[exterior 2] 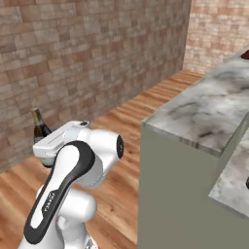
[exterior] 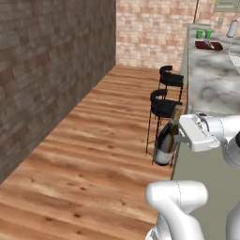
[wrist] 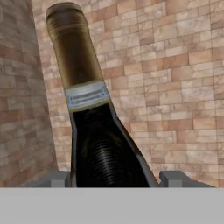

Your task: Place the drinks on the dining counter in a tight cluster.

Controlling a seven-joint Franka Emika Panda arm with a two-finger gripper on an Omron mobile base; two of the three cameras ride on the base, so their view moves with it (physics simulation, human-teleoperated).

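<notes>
Fingers (wrist: pixel 114 178) half open, clamped on the body of the tall dark glass wine bottle with pale label (exterior: pixel 168 138), lower right of the left base frame. Held off the grey-white marble worktop (exterior: pixel 211 84), probably in transit there.

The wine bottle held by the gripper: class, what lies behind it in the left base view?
Behind the wine bottle stands a black stool, over wooden floor. The bottle covers part of the stool's legs.
</notes>
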